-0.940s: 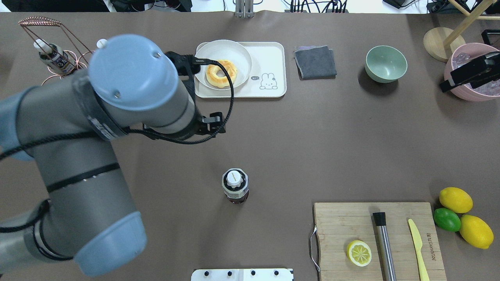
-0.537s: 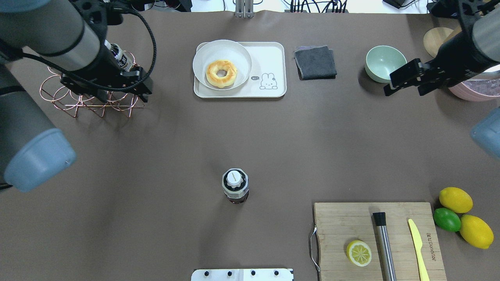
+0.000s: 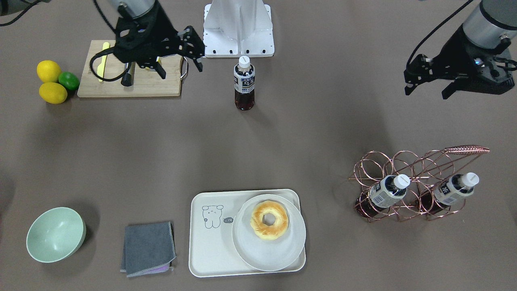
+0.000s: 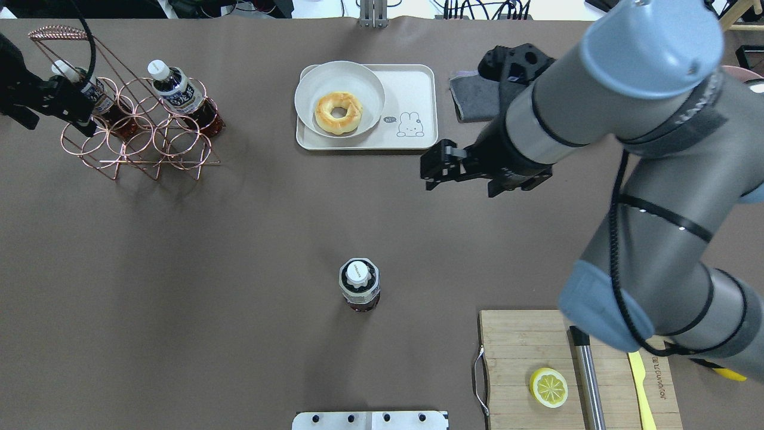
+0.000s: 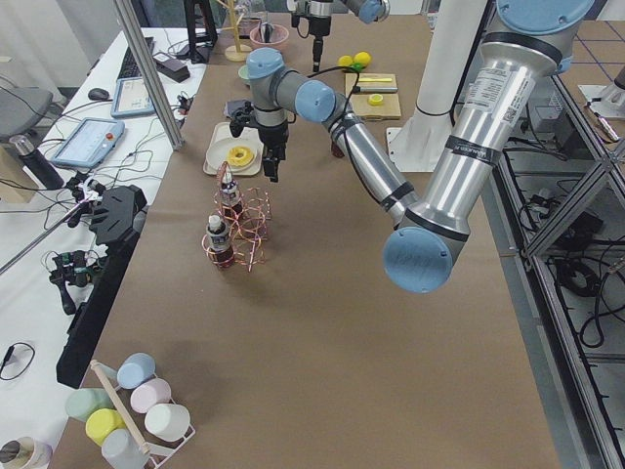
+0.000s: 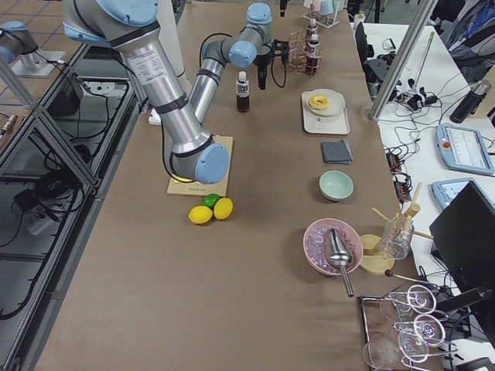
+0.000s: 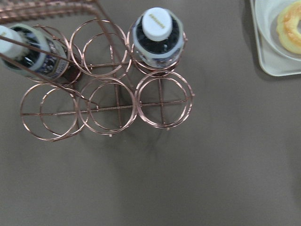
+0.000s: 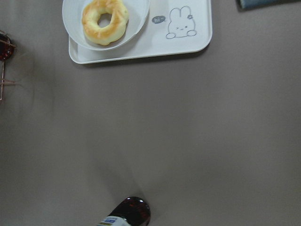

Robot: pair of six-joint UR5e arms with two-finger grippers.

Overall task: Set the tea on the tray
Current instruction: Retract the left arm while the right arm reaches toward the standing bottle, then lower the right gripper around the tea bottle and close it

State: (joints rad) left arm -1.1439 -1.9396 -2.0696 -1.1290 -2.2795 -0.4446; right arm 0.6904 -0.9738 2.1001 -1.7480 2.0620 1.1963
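The tea bottle [image 4: 359,285] stands upright alone on the brown table, mid-front; it also shows in the front view [image 3: 244,87] and at the bottom of the right wrist view [image 8: 127,214]. The cream tray [image 4: 412,89] with the rabbit drawing lies at the back and carries a white plate [image 4: 310,83] with a doughnut [image 4: 338,111]. My right gripper [image 4: 461,182] is open and empty, high between tray and bottle. My left gripper [image 3: 427,91] is open and empty above a copper rack [image 4: 137,143] holding two look-alike bottles [image 7: 157,40] [image 7: 35,49].
A grey cloth [image 3: 147,248] and a green bowl [image 3: 54,234] lie beside the tray. A wooden cutting board [image 4: 519,346] with a lemon half, a metal muddler and a yellow knife is at the front right, with two lemons and a lime [image 3: 52,81] beyond it.
My left arm has swung from the table's middle out to the left over the rack. My right arm has come in from the far right to between tray and bottle. The bottle has not moved.
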